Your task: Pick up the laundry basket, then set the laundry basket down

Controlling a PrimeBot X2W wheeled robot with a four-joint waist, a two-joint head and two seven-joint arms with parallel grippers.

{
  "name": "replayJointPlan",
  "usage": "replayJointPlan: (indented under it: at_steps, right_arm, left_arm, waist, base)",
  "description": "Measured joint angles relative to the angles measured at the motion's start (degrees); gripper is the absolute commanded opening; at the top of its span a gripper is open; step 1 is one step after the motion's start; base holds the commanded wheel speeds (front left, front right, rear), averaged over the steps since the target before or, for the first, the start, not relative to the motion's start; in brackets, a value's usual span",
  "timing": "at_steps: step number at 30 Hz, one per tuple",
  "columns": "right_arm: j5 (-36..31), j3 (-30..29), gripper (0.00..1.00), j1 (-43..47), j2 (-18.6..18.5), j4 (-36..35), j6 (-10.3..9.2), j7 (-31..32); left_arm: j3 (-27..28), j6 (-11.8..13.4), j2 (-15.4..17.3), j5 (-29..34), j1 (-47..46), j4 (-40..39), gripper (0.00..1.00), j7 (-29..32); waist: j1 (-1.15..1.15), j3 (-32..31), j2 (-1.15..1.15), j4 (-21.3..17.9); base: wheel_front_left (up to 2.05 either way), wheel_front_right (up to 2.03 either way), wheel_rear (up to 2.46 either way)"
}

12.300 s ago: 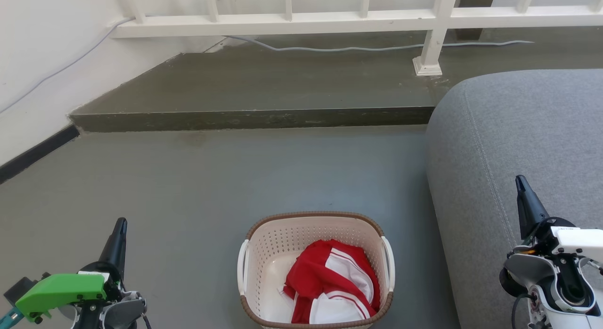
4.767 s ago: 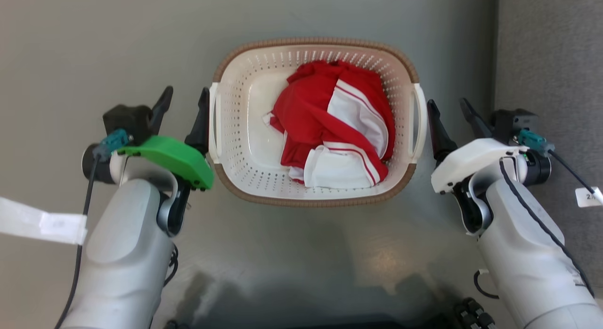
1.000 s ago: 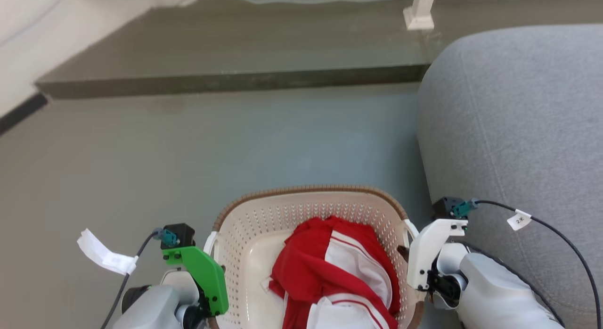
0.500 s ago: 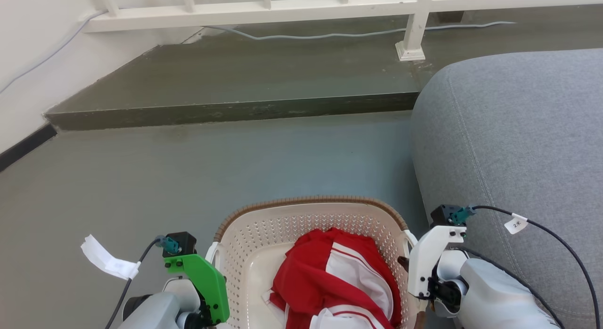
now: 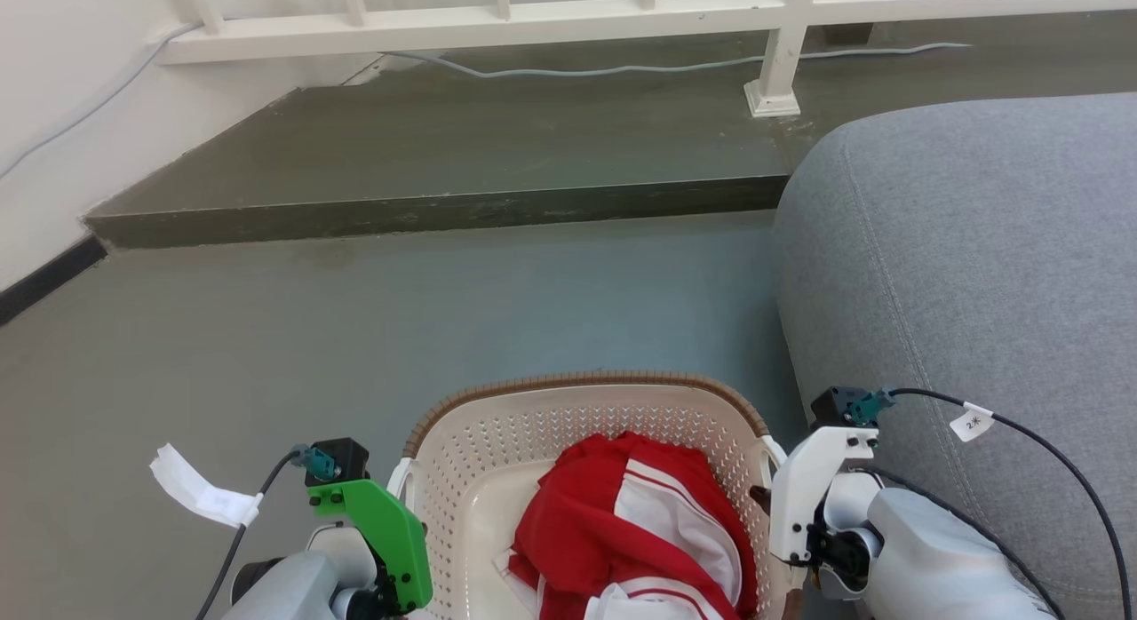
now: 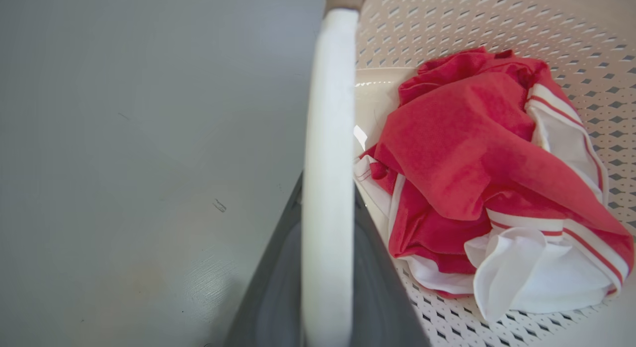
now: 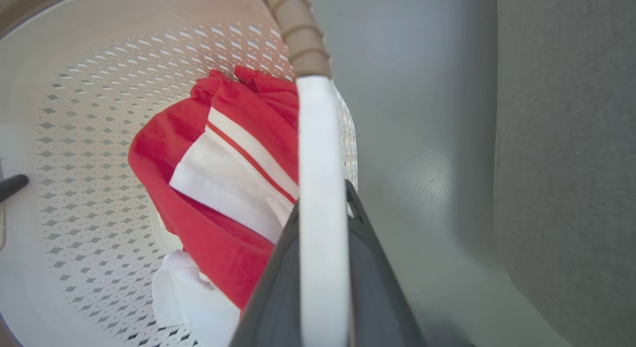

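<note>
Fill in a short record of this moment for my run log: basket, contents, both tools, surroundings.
basket: cream, perforated, brown rim, before the robot
contents: crumpled red and white garment
left tool: shut on the left handle
right tool: shut on the right handle likewise
right of basket: grey sofa
ahead: grey floor, raised step, white railing
lifted: cannot tell

Near end of the laundry basket [image 5: 551, 425] past the head view's bottom edge (red-and-white garment [image 5: 577, 531] too).
</note>
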Motion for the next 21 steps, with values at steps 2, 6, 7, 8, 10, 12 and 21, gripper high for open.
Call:
replayJointPlan:
  at_steps: [2,6,7,8,10,12,21]
  right_arm:
    - [0.2,0.1,0.0,0.0,0.0,0.0,0.0,0.0]
    - [0.5,0.6,0.0,0.0,-0.1,0.0,0.0,0.0]
    - [0.5,0.7,0.0,0.0,-0.1,0.0,0.0,0.0]
    - [0.5,0.9,0.0,0.0,-0.1,0.0,0.0,0.0]
    - [0.6,1.0,0.0,0.0,-0.1,0.0,-0.01,0.0]
    - [1.0,1.2,0.0,0.0,-0.1,0.0,-0.01,0.0]
    - [1.5,1.6,0.0,0.0,-0.1,0.0,-0.01,-0.1]
  left_arm:
    - [-0.1,0.0,0.0,-0.1,0.0,0.0,0.0,0.0]
    - [-0.4,0.0,0.1,-0.1,0.0,0.0,0.0,0.0]
    - [-0.4,0.0,0.1,-0.1,0.0,0.0,0.0,0.0]
    - [-0.5,0.0,0.1,-0.2,0.0,0.0,0.0,0.0]
    - [-0.7,0.0,0.1,-0.3,0.0,0.0,0.0,0.0]
    - [-0.8,0.0,0.1,-0.5,0.0,0.0,0.0,0.0]
    - [-1.2,0.0,0.3,-0.6,0.0,0.0,0.0,-0.2]
  waist:
    - [0.0,0.0,0.0,0.0]
    - [0.0,0.1,0.0,-0.1]
    - [0.0,0.2,0.0,-0.1]
    - [0.0,0.2,0.0,-0.1]
    - [0.0,0.2,0.0,-0.1]
    - [0.0,0.2,0.0,-0.2]
    - [0.0,0.6,0.0,-0.3]
  base:
    - [0.0,0.0,0.0]
    - [0.0,0.0,0.0]
    - [0.0,0.0,0.0]
    - [0.0,0.0,0.0]
    - [0.0,0.0,0.0]
    - [0.0,0.0,0.0]
    - [0.0,0.0,0.0]
